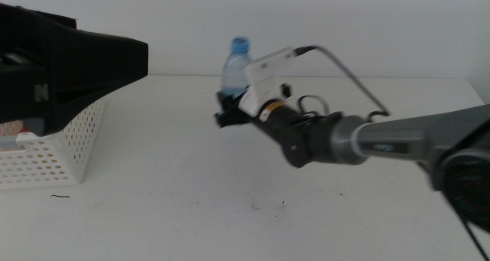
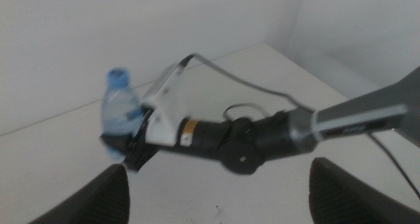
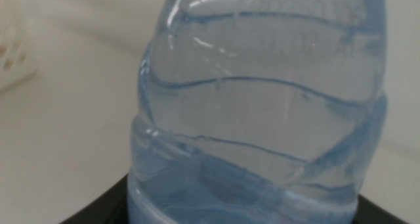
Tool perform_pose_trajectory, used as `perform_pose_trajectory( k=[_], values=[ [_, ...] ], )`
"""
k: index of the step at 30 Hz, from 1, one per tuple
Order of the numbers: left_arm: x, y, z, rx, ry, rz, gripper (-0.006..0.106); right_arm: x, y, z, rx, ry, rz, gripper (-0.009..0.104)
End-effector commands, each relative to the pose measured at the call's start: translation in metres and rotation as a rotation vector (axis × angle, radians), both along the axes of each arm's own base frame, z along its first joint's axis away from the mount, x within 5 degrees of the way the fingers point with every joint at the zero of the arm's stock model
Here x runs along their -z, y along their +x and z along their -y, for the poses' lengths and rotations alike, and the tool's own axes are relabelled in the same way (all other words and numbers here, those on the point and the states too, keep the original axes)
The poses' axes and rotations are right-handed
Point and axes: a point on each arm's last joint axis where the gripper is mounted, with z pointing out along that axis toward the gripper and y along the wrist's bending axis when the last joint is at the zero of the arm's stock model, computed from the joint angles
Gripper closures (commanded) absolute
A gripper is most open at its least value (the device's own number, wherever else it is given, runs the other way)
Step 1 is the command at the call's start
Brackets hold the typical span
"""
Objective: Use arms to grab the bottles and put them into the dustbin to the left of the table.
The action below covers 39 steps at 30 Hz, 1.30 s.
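**Water bottle held above the table, right of the dustbin**

Well to the right of the dustbin (image 1: 53,150), the right gripper (image 1: 230,108) has its dark jaws clamped on the lower body of the water bottle (image 1: 235,68). The bottle is upright, its blue cap on top, and it hangs clear of the table (image 1: 191,215). In the right wrist view the clear ribbed bottle (image 3: 262,112) fills nearly the whole picture, with the dark jaw bases just under it. The right arm (image 1: 398,138) reaches in from the right edge of the table towards the dustbin, a thin black cable arching over it.

Inside the dustbin, behind its perforated white wall, something reddish and something dark show near the end farthest from the bottle; I cannot tell what they are. A large black shape, which looks like part of the left arm (image 1: 69,66), hangs over the dustbin and hides most of its opening.

Seen from the left wrist, the left gripper (image 2: 216,198) has its two jaws spread wide with nothing between them, looking across at the bottle (image 2: 120,106) and the right gripper (image 2: 128,148). Between dustbin and bottle the tabletop shows only a few tiny dark specks (image 1: 268,207).
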Motion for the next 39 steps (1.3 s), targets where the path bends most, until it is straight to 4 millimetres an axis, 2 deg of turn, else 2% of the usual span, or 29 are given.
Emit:
perform_pose_trajectory(
  k=[1, 7, 10, 11, 12, 13, 15, 16, 17, 18, 22, 28, 30, 32, 33, 36, 39],
  values=[
    [-0.003, -0.001, 0.000, 0.000, -0.021, 0.008, 0.007, -0.009, 0.006, -0.016, -0.019, 0.029, 0.065, 0.098],
    [-0.003, -0.001, 0.000, 0.000, -0.021, 0.008, 0.007, 0.016, 0.008, -0.023, -0.033, -0.009, 0.037, 0.096],
    [-0.003, -0.001, 0.000, 0.000, -0.021, 0.008, 0.007, 0.027, 0.008, -0.023, -0.036, -0.028, 0.016, 0.086],
    [-0.003, -0.001, 0.000, 0.000, -0.021, 0.008, 0.007, 0.028, 0.008, -0.023, -0.036, -0.030, 0.013, 0.081],
    [-0.003, -0.001, 0.000, 0.000, -0.021, 0.008, 0.007, 0.029, 0.007, -0.023, -0.039, -0.038, 0.000, 0.071],
    [-0.003, -0.001, 0.000, 0.001, -0.020, 0.010, 0.007, 0.026, 0.006, -0.023, -0.043, -0.047, -0.020, 0.052],
    [-0.003, -0.001, 0.000, 0.000, -0.021, 0.008, 0.007, 0.017, 0.003, -0.023, -0.058, -0.066, -0.062, 0.027],
    [-0.003, -0.001, 0.000, 0.000, -0.021, 0.008, 0.007, 0.008, 0.000, -0.024, -0.066, -0.072, -0.085, 0.020],
    [-0.003, -0.001, 0.000, 0.000, -0.021, 0.008, 0.007, 0.000, -0.003, -0.023, -0.069, -0.074, -0.145, 0.006],
    [-0.003, -0.001, 0.000, 0.000, -0.021, 0.008, 0.007, -0.009, -0.007, -0.021, -0.070, -0.071, -0.195, 0.002],
    [-0.003, -0.001, 0.000, 0.000, -0.021, 0.008, 0.007, -0.049, -0.039, -0.001, -0.081, -0.096, -0.312, 0.003],
    [-0.003, -0.001, 0.000, 0.004, -0.014, 0.015, 0.007, -0.134, -0.129, 0.062, -0.124, -0.143, -0.423, 0.004],
    [-0.003, -0.001, 0.000, 0.004, -0.014, 0.015, 0.007, -0.171, -0.159, 0.084, -0.154, -0.173, -0.457, 0.004],
    [-0.003, -0.001, 0.000, 0.004, -0.014, 0.015, 0.007, -0.207, -0.182, 0.102, -0.161, -0.174, -0.472, 0.005],
    [-0.003, -0.001, 0.000, 0.004, -0.014, 0.015, 0.007, -0.225, -0.192, 0.111, -0.151, -0.172, -0.460, 0.005],
    [-0.003, -0.001, 0.000, 0.004, -0.014, 0.015, 0.007, -0.265, -0.207, 0.131, -0.074, -0.145, -0.391, 0.005],
    [-0.003, -0.001, 0.000, 0.004, -0.014, 0.015, 0.007, -0.284, -0.214, 0.143, -0.023, -0.140, -0.327, 0.005]
  ],
)
